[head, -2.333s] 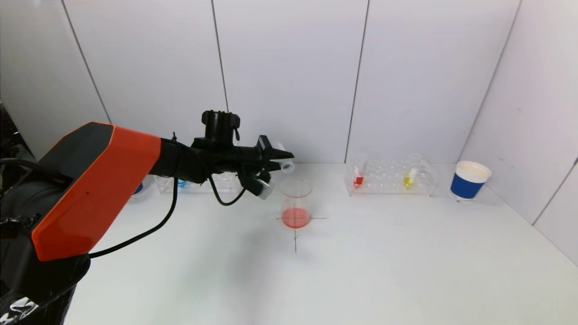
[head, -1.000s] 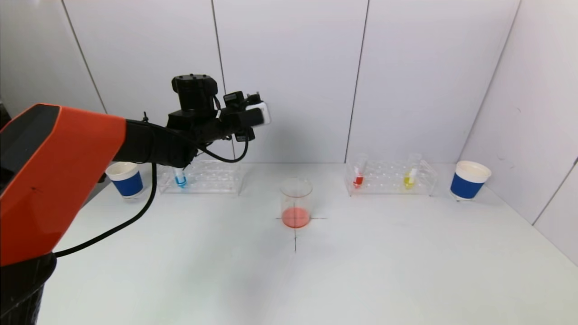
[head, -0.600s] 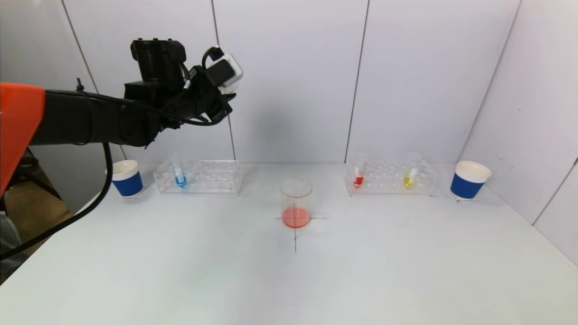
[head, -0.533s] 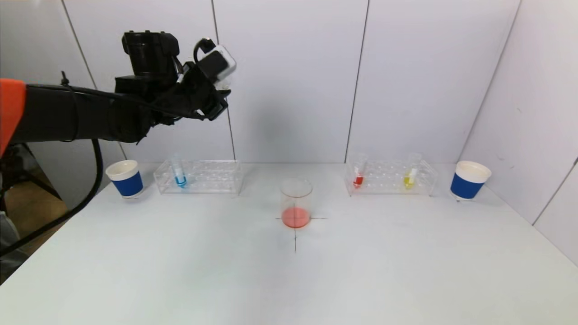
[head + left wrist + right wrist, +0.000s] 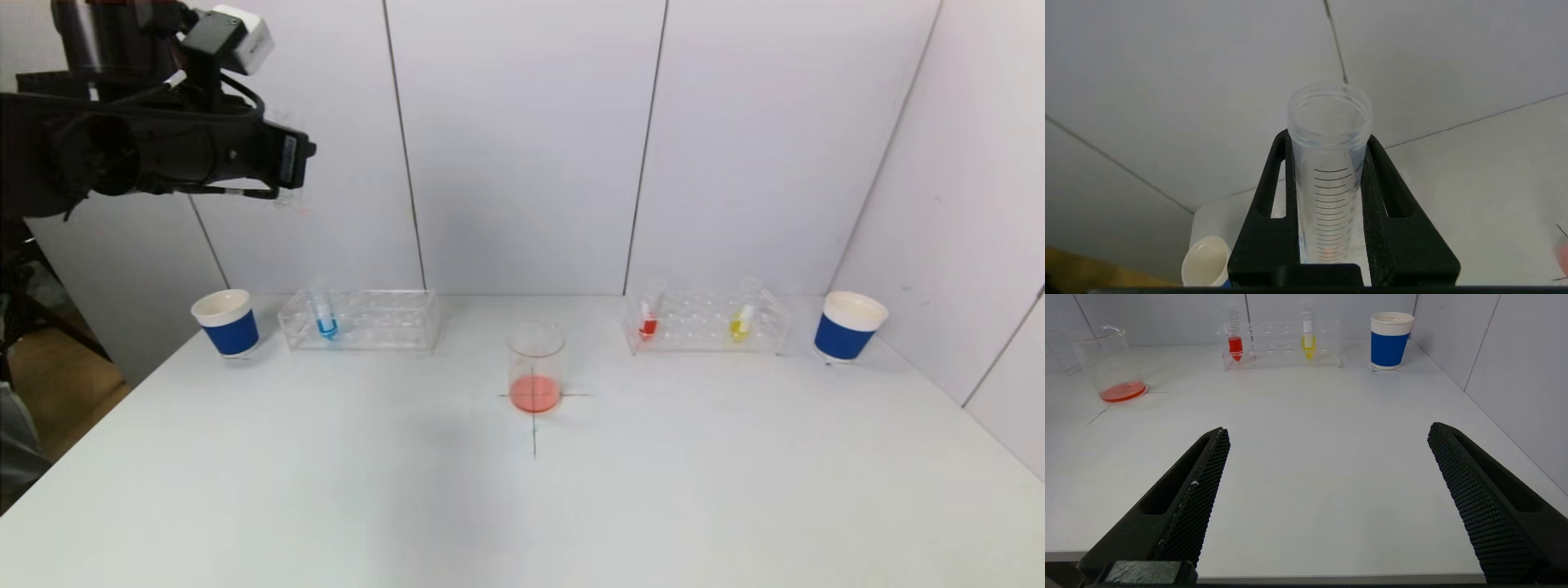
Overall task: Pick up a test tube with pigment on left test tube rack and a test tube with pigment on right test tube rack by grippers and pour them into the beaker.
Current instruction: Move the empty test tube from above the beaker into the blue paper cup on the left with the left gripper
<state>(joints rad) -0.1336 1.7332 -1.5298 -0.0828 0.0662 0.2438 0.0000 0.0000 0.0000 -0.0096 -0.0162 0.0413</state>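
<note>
Head view: my left pincer hangs high at ten o'clock, well above the white bench. At centre stands the clear glass beaker with orange-red liquid. The left clear plastic rack, at eleven o'clock from the beaker, holds a blue-pigment tube, with a blue-and-white paper cup beside it. The right clear rack, at one o'clock, holds a red-pigment tube and a yellow-pigment tube; another blue paper cup stands beyond.

Left wrist view: I am clenched on a clear graduated plastic test tube, mouth open; it looks emptied, apart from a faint pink trace low down.

Right wrist view: my right pincer is released, fingers wide apart, low over the near bench, with the rack's red and yellow tubes far ahead.

Risks, as I judge them: setting the spent tube down from this height could miss the cup or tip it. Leftover drops could fall on the bench if it tilts. Reaching for a right tube, I might knock its neighbour.
</note>
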